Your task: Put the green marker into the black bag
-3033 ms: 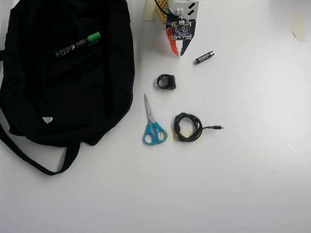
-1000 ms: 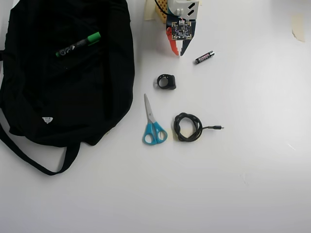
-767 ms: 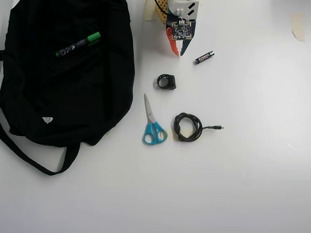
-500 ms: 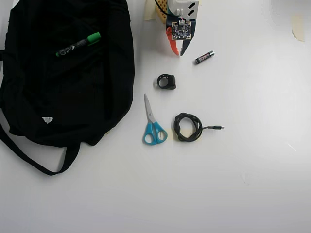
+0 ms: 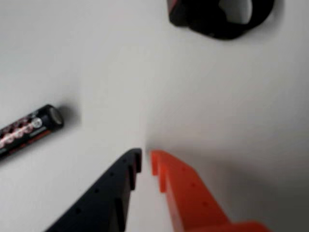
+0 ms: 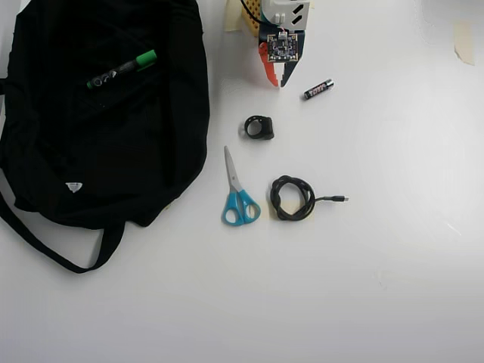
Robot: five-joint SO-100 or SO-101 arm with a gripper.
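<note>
Green marker (image 6: 122,69) lies on top of the black bag (image 6: 151,151), up in the bag's upper part, tilted, cap end pointing toward the bag's right edge. It sits on the fabric, not visibly inside any opening (no opening can be made out in the overhead view).

Handling, as a judgement: light, rigid, smooth plastic barrel, so likely to roll or slip under a loose pinch. Best hold looks like mid-barrel, across the short axis, jaws square to the marker's length. The cap end is a poorer choice, since it may pull off. Soft fabric underneath will give when the fingers press down, and folds could get caught in the pinch.

Gripper (image 6: 277,82) is parked right of the bag, just off its upper right edge, well apart from the marker. In the wrist view the gripper (image 5: 145,161) has its black and orange fingertips nearly together with only a thin gap, holding nothing.

Surface: plain white tabletop (image 6: 363,287), matte, flat, no clutter below the bag. Other items all sit right of the bag: battery (image 6: 318,89) just beyond the gripper, a small black ring-shaped part (image 6: 259,127) below the gripper, scissors (image 6: 237,193) near the bag's right edge, coiled cable (image 6: 293,198) just past the scissors. Bag strap (image 6: 53,249) loops out below the bag. The path from gripper to marker runs over the bag only, nothing in the way.
</note>
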